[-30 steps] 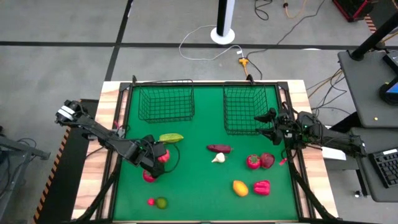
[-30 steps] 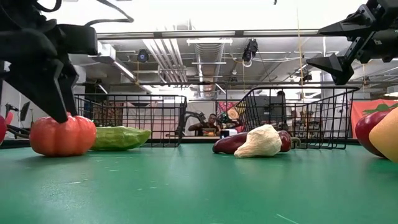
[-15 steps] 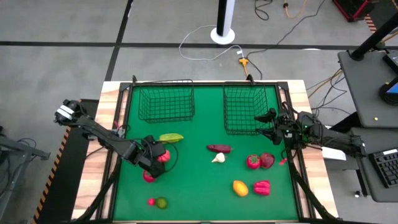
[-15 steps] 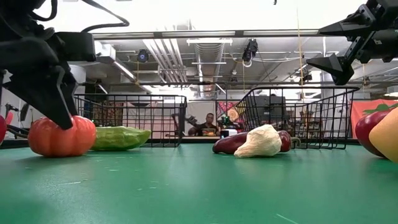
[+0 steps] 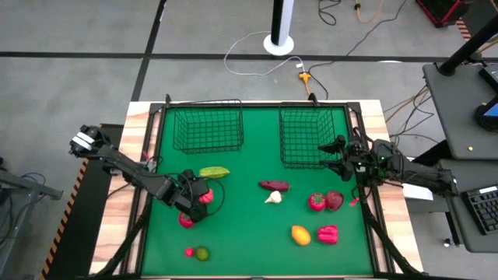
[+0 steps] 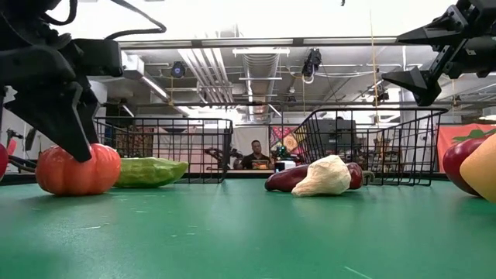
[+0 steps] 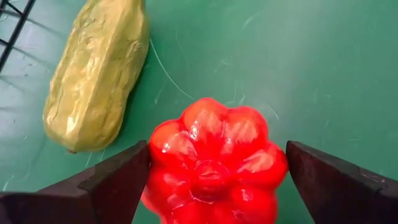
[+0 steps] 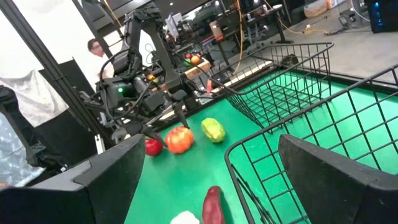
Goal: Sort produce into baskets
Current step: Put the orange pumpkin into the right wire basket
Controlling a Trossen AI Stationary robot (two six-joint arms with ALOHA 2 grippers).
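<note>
Left of centre in the high view, the left hand (image 5: 193,204) is straddling the ribbed red tomato (image 7: 214,163) on the desk (image 5: 249,225), fingers wide open and gripping nothing; it looks light, glossy, slippery, best pinched across its widest ribs.

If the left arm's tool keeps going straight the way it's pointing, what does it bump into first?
Most likely the ribbed red tomato. The left tool points down at it, its open fingers on either side of it with small gaps showing. Past it lies only the green table. The yellow-green piece lies off to one side.
</note>
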